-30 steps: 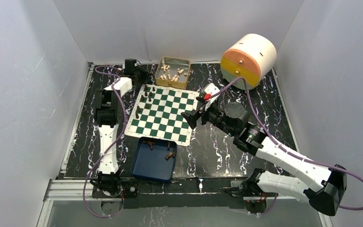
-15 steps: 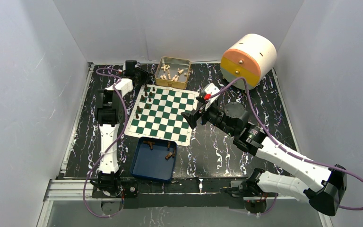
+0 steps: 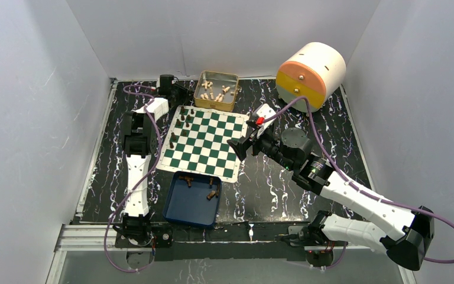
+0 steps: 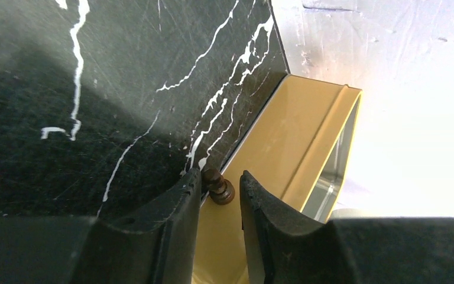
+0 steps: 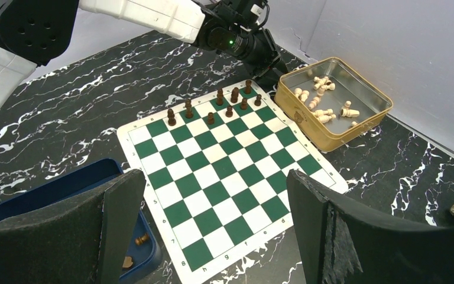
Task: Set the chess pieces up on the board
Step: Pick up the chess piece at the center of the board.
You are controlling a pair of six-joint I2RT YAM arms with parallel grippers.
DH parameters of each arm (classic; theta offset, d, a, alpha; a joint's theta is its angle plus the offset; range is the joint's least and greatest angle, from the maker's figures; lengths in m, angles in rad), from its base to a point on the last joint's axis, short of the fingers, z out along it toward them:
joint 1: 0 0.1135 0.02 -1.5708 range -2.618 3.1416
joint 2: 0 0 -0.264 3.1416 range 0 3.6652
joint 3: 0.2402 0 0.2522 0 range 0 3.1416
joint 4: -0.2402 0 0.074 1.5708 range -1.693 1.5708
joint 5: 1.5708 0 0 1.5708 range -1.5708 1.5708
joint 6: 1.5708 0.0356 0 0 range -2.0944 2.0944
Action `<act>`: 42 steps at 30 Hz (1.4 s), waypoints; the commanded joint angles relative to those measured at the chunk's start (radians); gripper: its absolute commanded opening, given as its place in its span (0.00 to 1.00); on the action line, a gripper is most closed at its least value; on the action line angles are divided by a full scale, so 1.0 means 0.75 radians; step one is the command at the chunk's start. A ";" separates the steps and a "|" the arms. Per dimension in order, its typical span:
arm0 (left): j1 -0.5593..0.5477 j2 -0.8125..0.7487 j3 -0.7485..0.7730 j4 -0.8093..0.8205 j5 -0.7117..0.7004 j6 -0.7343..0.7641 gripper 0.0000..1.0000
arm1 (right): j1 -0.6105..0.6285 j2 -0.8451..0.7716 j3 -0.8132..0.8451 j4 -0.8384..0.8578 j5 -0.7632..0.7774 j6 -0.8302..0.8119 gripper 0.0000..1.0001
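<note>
Left gripper outstretched, open around chess piece (beside gold tin), right gripper wide open

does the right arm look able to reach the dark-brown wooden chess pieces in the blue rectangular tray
Probably yes: the right gripper is open beside the board, the pieces lie uncovered in the tray nearby, nothing stands between.

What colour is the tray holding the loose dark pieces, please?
Dark blue; the tray shows best in the top external view.

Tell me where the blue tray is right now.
In the top view, the blue tray sits at the chess mat's near edge, beside the left arm.
</note>
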 commanded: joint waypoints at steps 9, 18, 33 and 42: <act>-0.023 0.020 0.014 -0.015 -0.022 -0.040 0.27 | -0.001 -0.039 0.040 0.071 0.044 -0.028 0.99; -0.023 0.012 0.031 -0.005 -0.065 -0.040 0.13 | 0.000 -0.045 0.038 0.071 0.056 -0.036 0.99; -0.012 -0.103 0.028 0.010 -0.248 0.090 0.00 | -0.001 -0.047 0.040 0.071 0.056 -0.039 0.99; 0.015 -0.233 -0.058 0.065 -0.330 0.198 0.00 | 0.000 -0.044 0.046 0.064 0.037 -0.033 0.99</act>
